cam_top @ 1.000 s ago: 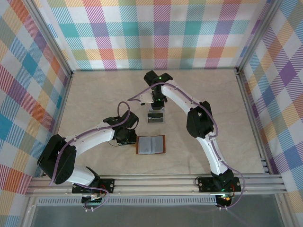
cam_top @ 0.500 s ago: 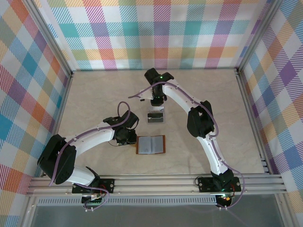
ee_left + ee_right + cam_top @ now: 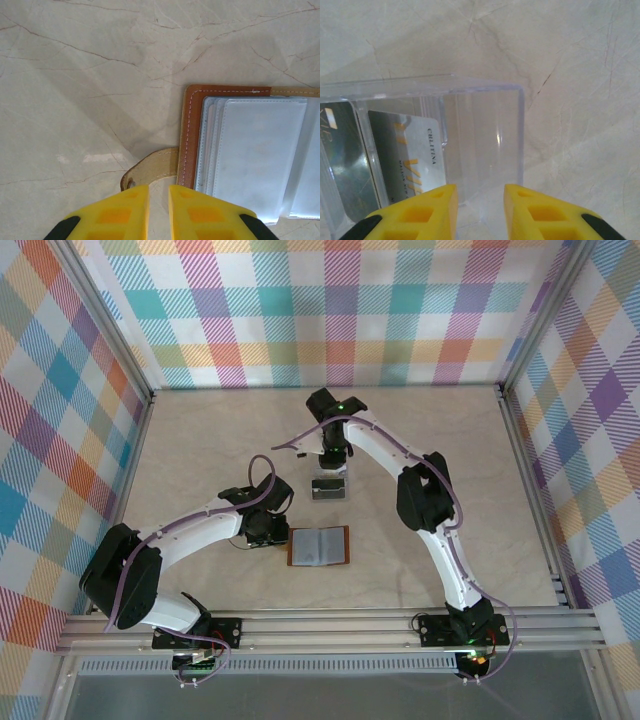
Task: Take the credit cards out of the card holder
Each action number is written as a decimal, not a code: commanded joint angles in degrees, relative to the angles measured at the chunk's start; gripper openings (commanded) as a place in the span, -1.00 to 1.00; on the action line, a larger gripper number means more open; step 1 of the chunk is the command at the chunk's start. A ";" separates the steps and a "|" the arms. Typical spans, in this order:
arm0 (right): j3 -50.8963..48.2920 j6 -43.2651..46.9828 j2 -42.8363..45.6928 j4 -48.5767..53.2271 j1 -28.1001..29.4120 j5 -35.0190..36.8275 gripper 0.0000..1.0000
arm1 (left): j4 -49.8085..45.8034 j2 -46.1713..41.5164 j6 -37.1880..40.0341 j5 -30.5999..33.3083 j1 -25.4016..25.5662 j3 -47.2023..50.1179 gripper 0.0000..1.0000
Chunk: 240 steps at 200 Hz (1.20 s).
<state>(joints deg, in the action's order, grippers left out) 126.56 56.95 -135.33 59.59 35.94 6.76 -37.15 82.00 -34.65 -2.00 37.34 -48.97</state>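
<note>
Card holder (image 3: pixel 190 135): stitched brown leather, rectangular

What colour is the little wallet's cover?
The card holder is brown, clearest in the left wrist view.

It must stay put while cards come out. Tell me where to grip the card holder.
Best bet: take the card holder by its side tab, from the left: the tab juts out past the cover, lying flat, directly ahead of the left gripper.

Walls: pastel plaid cloth (image 3: pixel 340 310) across the top, left and right of the frame.
Floor: pale veined marble tabletop (image 3: pixel 200 450).
Frame: aluminium rails (image 3: pixel 330 625) along the bottom.
Light: even, soft.
</note>
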 commanded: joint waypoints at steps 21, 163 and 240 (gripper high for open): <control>-4.30 -9.51 9.00 -4.58 -0.35 -3.26 -0.32 | 0.62 0.32 0.97 -0.11 -0.86 -0.66 -0.63; -41.93 -79.05 30.96 -27.53 -0.17 -33.61 -0.60 | 7.17 4.69 2.00 -9.94 -3.50 1.12 -0.81; -57.04 -95.92 34.50 -37.36 4.47 -39.66 -0.68 | 8.60 7.33 2.30 -11.11 -3.64 2.56 -0.85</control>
<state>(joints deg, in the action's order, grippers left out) 71.33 -32.08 -103.20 27.09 38.15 -29.63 -29.39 88.42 -33.34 -12.19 34.28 -47.13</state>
